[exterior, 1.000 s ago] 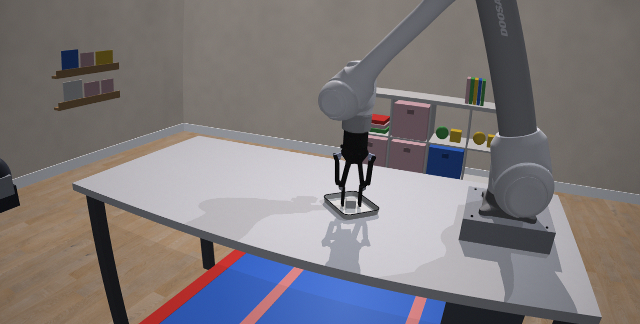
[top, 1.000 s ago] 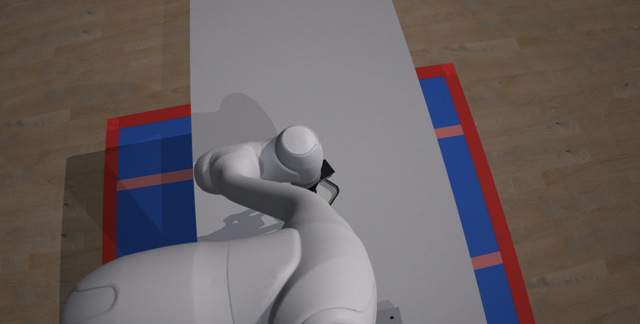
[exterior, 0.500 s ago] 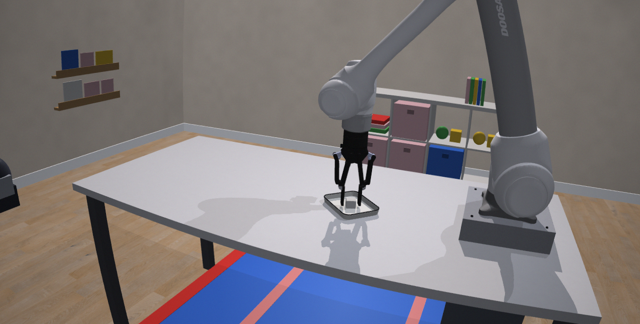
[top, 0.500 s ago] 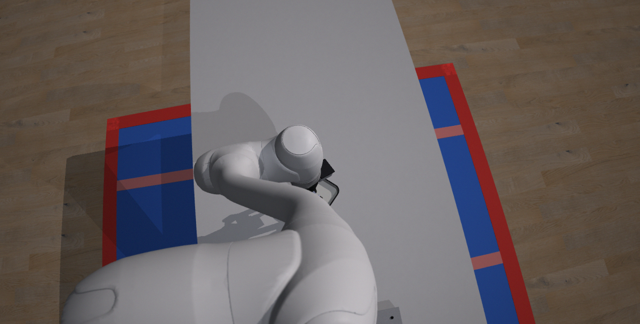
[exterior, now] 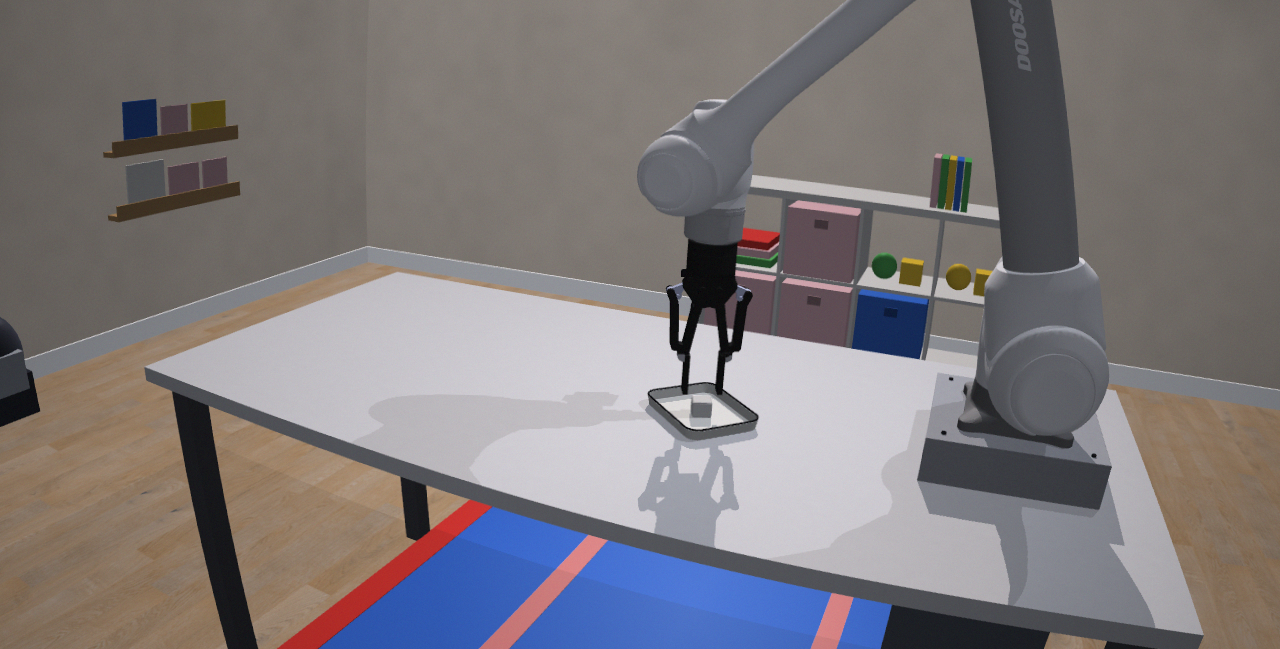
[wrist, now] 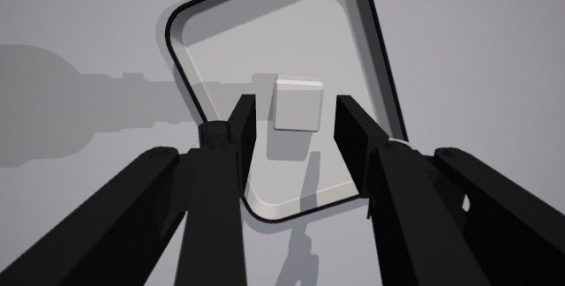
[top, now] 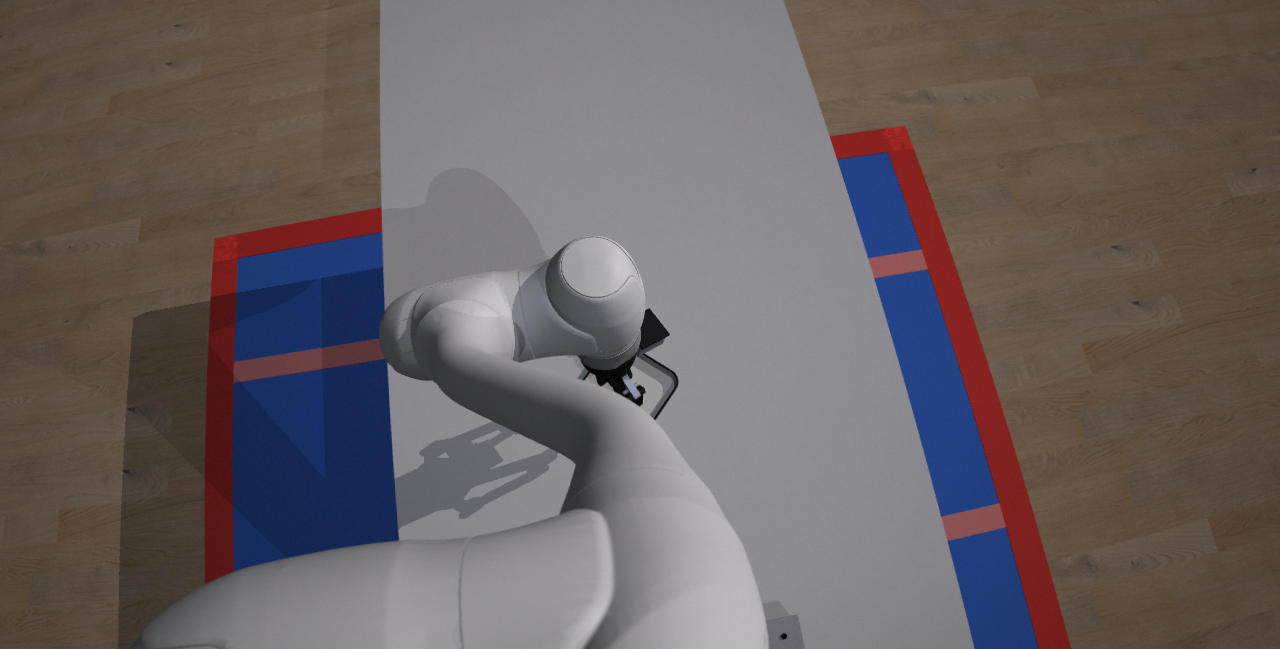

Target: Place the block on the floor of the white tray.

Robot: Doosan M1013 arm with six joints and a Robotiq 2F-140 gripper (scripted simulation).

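Note:
A small white block (wrist: 297, 104) sits on the floor of the white tray, which has a dark rim. It also shows in the exterior view (exterior: 700, 412), inside the tray (exterior: 702, 419). My gripper (wrist: 295, 116) is open, with gaps on both sides of the block, and its fingers touch nothing. In the exterior view the gripper (exterior: 701, 387) hangs straight down with its fingertips just above the tray and the block. In the overhead view the arm hides most of the tray (top: 657, 385).
The tray lies near the middle of a long grey table (exterior: 537, 394). The arm's base (exterior: 1015, 452) stands on the table to the right. Shelves with boxes and toys (exterior: 859, 278) stand behind the table. A blue and red mat (exterior: 572, 591) lies on the floor.

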